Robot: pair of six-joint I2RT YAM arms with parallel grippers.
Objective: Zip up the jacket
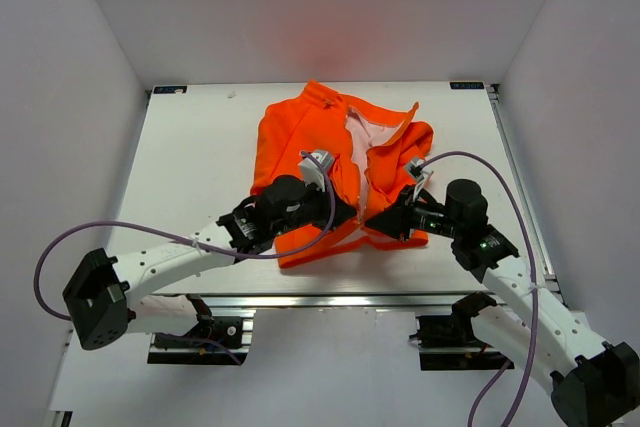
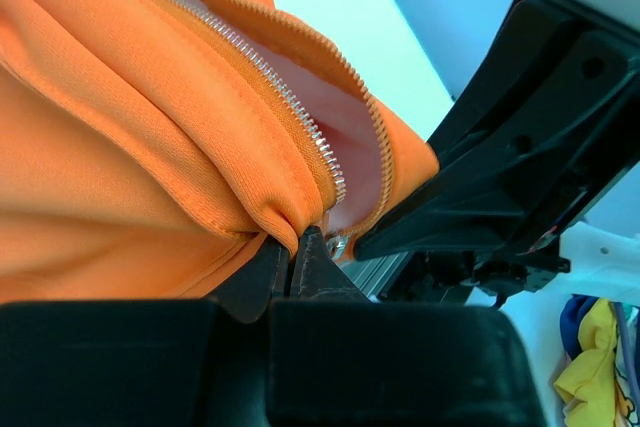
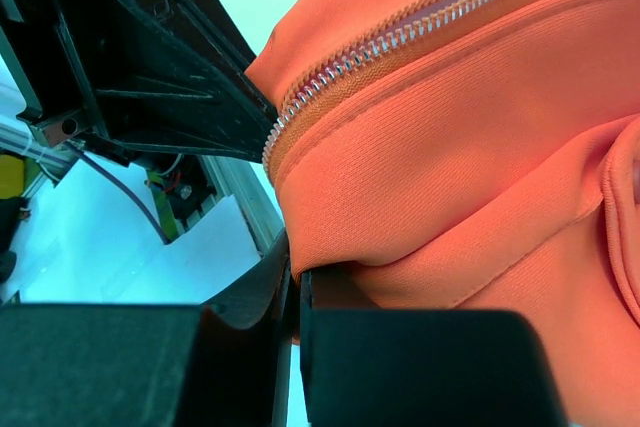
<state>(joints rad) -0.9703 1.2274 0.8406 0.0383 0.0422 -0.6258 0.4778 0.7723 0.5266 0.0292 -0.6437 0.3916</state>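
The orange jacket point(image 1: 310, 147) lies on the white table point(image 1: 190, 167), front up, collar far, its zipper point(image 1: 362, 187) open with pale lining showing. My left gripper point(image 1: 345, 215) is shut on the bottom hem of the jacket's left front panel point(image 2: 180, 147), right at the lower end of the zipper teeth point(image 2: 290, 107). My right gripper point(image 1: 375, 219) is shut on the bottom hem of the right front panel point(image 3: 450, 147), just below its row of zipper teeth point(image 3: 350, 62). The two grippers sit close together at the hem. The slider is not clearly visible.
White walls enclose the table on the left, back and right. The table's aluminium front rail point(image 1: 330, 299) runs just below the jacket hem. The left gripper's black body point(image 3: 150, 57) fills the right wrist view's upper left; the right gripper's body point(image 2: 530, 147) fills the left wrist view's right.
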